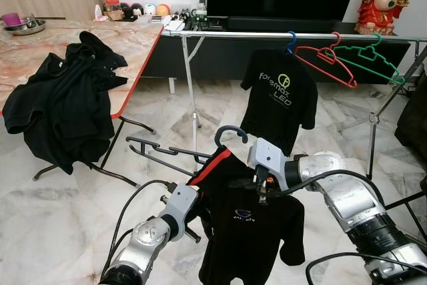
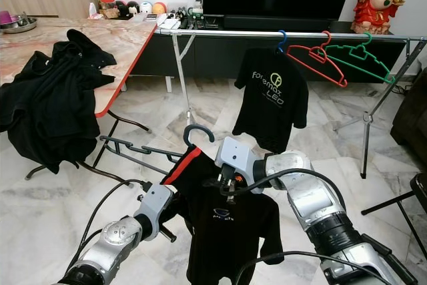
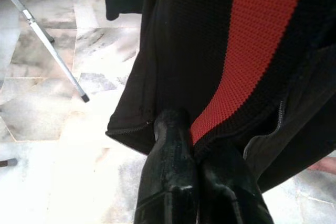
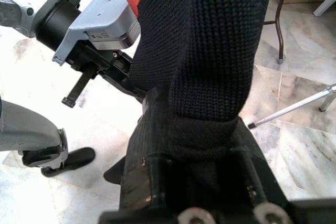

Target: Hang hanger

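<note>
Away from the rail (image 1: 280, 34), your left gripper (image 1: 195, 206) and right gripper (image 1: 261, 190) both pinch the limp shirt (image 1: 250, 231); steady its stiff hanger (image 1: 229, 133).

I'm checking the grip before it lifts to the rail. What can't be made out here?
- Hanger: hook visible; one shoulder is hidden inside the black shirt.
- Right tool: fingers buried in fabric in the right wrist view.
- Shirt hem: cut off by the bottom edge of both eye views.

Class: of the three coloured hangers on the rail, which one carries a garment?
The blue plastic hanger, holding the black printed T-shirt; the red and green hangers hang bare.
</note>
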